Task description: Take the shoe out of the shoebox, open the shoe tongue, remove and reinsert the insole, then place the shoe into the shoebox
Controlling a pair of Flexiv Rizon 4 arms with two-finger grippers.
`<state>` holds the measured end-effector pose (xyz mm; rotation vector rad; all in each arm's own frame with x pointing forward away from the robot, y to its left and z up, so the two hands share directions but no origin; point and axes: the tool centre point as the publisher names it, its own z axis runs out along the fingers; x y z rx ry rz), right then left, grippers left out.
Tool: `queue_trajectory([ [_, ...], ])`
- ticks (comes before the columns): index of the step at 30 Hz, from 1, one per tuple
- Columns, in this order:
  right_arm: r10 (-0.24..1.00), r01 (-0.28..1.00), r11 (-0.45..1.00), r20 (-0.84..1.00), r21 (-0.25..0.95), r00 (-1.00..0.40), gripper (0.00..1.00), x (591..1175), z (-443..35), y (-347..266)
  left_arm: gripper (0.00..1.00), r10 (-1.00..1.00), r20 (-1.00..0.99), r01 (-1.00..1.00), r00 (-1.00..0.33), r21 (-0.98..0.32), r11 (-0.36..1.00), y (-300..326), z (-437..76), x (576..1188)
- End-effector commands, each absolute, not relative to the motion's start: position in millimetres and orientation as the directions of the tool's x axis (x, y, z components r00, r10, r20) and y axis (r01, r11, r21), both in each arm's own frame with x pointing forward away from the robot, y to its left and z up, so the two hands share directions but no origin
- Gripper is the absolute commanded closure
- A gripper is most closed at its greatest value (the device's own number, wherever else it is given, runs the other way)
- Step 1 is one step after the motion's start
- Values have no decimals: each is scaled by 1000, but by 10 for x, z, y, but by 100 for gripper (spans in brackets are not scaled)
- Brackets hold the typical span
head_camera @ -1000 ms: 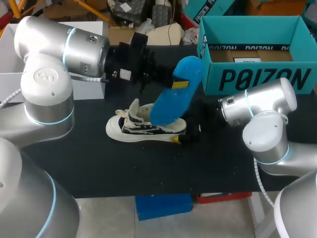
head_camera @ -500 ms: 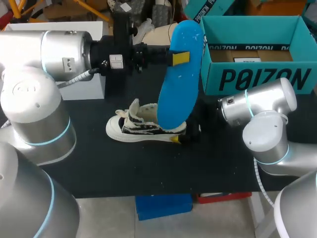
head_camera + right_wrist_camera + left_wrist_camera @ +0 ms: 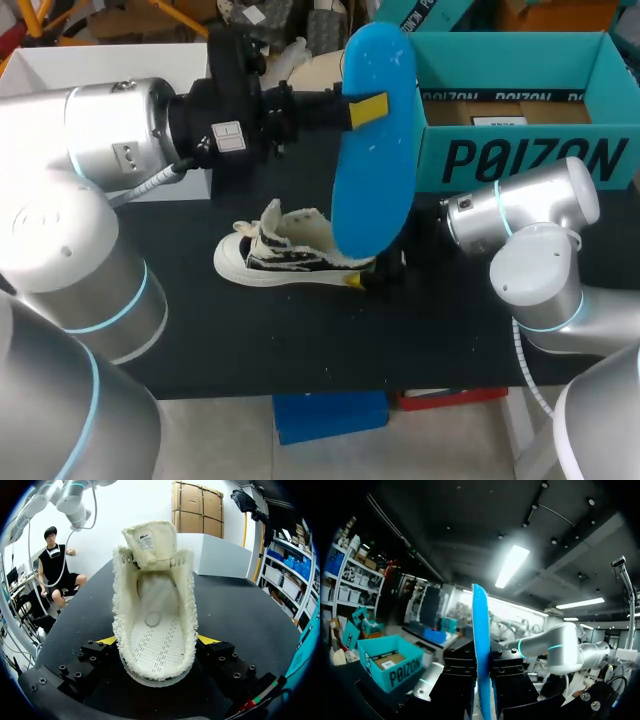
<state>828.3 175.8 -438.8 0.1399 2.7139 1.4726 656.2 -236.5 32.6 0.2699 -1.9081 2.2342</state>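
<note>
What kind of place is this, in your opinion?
Probably a robot test bench, not a shop: a black table with one shoe, a teal shoebox, and the left gripper holding a blue insole.

My left jaws clamp the blue insole (image 3: 481, 645) edge-on from both sides, upright; the open teal shoebox (image 3: 402, 675) sits off to one side.

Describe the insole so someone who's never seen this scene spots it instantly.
Find the teal shoebox at the back right. Just left of it, above the white shoe, the left gripper holds the insole upright. It is the only bright blue, flat, foot-shaped piece.
</note>
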Motion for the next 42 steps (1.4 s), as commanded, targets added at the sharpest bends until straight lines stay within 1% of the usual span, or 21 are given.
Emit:
queue_trajectory([
  [1,105,57,545,-1,837,-994,100,8284,-4430,1781,100,15,248,-247,-969,-956,-161,-2319,316,6512],
  [7,105,57,545,-1,837,-994,100,8284,-4430,1781,100,13,251,-250,-968,-955,-161,-2306,302,6520],
  [8,106,56,546,-2,836,-994,98,8290,-4409,1781,100,13,251,-250,-968,-955,-161,-2306,302,6520],
  [9,106,55,545,-3,837,-994,75,8299,-4392,1774,100,13,251,-250,-968,-955,-161,-2306,302,6520],
  [10,106,55,548,-4,835,-994,33,8307,-4384,1762,100,13,251,-250,-968,-955,-161,-2306,302,6520],
  [11,104,54,554,-5,831,-995,0,8313,-4369,1750,100,13,251,-250,-968,-955,-161,-2306,302,6520],
  [20,80,113,669,80,735,-994,0,8285,-4332,1671,100,13,251,-250,-968,-955,-161,-2306,302,6520],
  [27,83,154,814,150,560,-985,0,8241,-4299,1602,100,13,251,-250,-968,-955,-161,-2306,302,6520],
  [33,131,178,896,142,406,-981,0,8199,-4250,1579,100,13,251,-250,-968,-955,-161,-2306,302,6520],
  [42,112,141,942,110,304,-988,0,8190,-4202,1677,100,13,251,-250,-968,-955,-161,-2306,302,6520],
])
